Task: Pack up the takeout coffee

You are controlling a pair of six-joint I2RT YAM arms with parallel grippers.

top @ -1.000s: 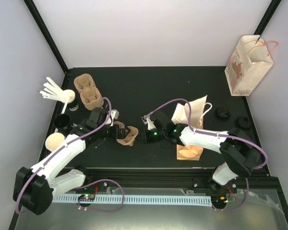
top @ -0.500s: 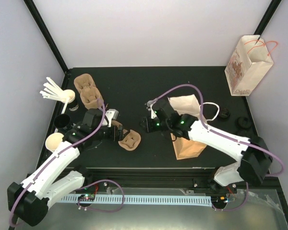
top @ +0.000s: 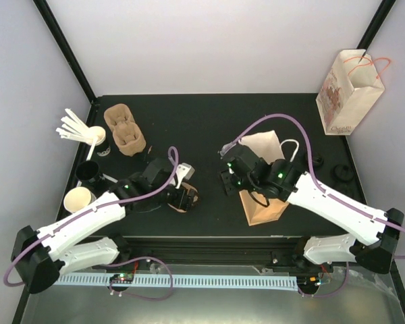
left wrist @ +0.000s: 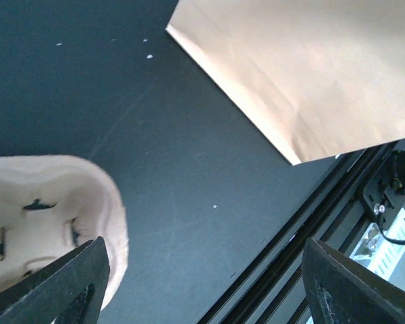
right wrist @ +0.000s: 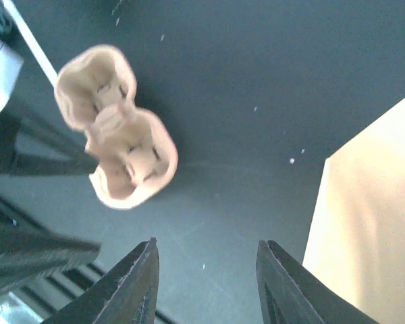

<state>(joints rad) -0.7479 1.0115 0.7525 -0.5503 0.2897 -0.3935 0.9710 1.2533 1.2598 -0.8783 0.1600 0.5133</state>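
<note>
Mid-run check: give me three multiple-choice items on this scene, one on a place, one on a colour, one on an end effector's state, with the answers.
1. Where is the cream paper cup?
A) near the left edge of the table
B) at the far right corner
C) midway between the two arms

2. What colour are the handles of the brown bag?
A) red
B) white
C) black

3. How is the right end effector?
A) shut and empty
B) open, nothing in its gap
C) shut on the cup

Answers:
1 A, the top view shows it standing at the left.
2 B, white loops show at the bag's far end.
3 B, the right wrist view shows bare table in the gap.
</note>
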